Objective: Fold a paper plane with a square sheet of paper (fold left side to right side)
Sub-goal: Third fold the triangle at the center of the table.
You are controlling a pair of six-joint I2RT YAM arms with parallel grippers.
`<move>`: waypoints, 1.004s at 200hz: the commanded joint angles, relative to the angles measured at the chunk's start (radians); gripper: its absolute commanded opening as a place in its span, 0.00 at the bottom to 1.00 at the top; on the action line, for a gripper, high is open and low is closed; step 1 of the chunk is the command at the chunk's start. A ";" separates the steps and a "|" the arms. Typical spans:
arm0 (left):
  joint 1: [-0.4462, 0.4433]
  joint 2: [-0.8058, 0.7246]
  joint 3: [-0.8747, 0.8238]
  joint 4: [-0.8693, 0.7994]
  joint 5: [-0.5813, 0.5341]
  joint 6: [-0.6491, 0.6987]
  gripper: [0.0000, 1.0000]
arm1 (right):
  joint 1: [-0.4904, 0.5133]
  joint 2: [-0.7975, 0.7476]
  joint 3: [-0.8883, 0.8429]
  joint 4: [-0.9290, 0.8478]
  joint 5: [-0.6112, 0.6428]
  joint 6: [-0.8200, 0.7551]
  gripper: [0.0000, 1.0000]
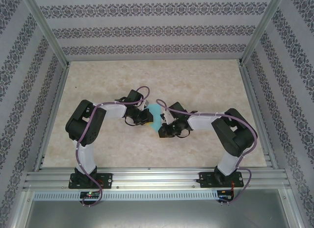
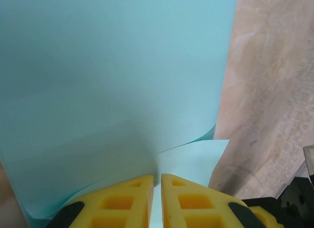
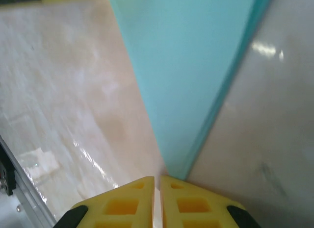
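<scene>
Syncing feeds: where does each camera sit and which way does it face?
Top external: above, behind the arm bases, looking down on the marbled beige table; left hand and right hand meet at the teal-blue paper sheet.
Left wrist: looks along its yellow fingers into the sheet.
Right wrist: looks along its yellow fingers at the sheet's corner.
Shared: the sheet.

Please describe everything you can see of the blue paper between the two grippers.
The paper is thin, plain light teal, unmarked. It is over the middle of the table, apparently partly raised. The left gripper is slightly open at one edge, where a second layer curls beneath; the right gripper is slightly open by a pointed corner with doubled edges. It looks partly folded.
</scene>
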 commanded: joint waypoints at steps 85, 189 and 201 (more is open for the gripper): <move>-0.006 0.043 -0.027 -0.056 -0.095 0.017 0.16 | -0.007 0.047 0.144 -0.023 0.016 0.031 0.14; -0.008 -0.057 -0.023 -0.053 -0.066 -0.005 0.19 | 0.003 0.116 0.082 -0.093 0.109 0.016 0.10; -0.012 -0.083 -0.031 -0.053 -0.064 -0.010 0.18 | 0.003 0.116 0.080 -0.095 0.116 0.018 0.09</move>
